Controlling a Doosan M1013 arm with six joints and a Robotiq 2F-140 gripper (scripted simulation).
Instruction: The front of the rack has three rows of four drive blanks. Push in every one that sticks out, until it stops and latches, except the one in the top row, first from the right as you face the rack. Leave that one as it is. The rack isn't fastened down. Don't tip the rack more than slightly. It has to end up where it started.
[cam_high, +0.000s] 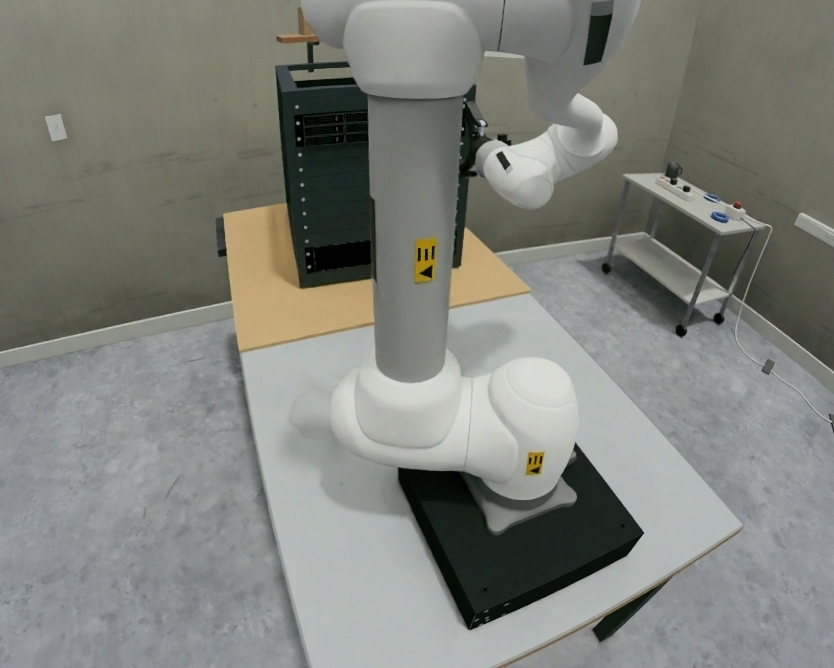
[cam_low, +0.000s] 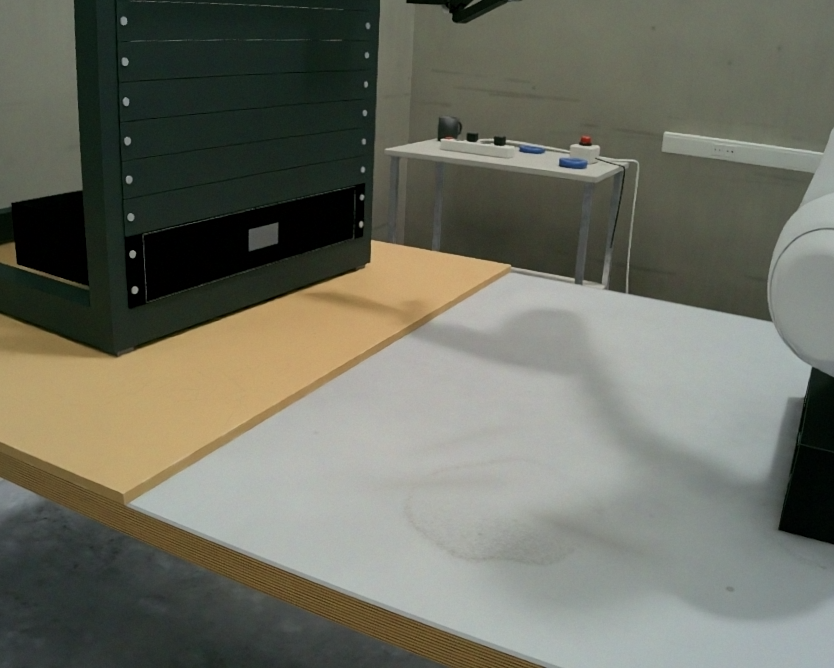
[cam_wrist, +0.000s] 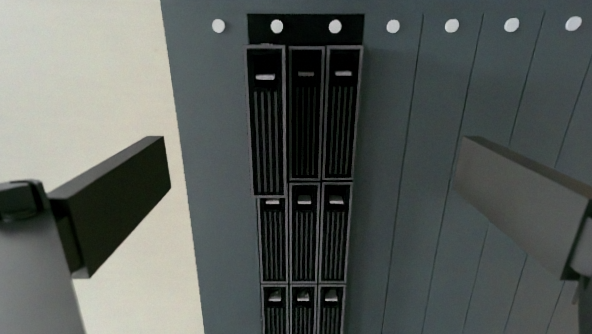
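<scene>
The dark rack (cam_high: 334, 173) stands on the tan board (cam_high: 349, 282); its lower part shows in the exterior view (cam_low: 222, 139). The wrist view is turned a quarter, so the rows of drive blanks (cam_wrist: 302, 190) run as columns. The blank at the upper left (cam_wrist: 266, 120), nearest the rack's side rail, stands out further than its neighbours. The other blanks in view look flush with each other. My gripper (cam_wrist: 312, 162) is open and empty, a short way off the rack front, with one finger (cam_wrist: 110, 200) left and one (cam_wrist: 520, 200) right of the blanks. In the top view the arm hides part of the gripper.
The arm's base sits on a black box (cam_high: 518, 535) on the white table. A small metal cart (cam_high: 685, 208) with a power strip and small parts stands by the right wall. A black unit (cam_low: 243, 240) fills the rack's bottom slot.
</scene>
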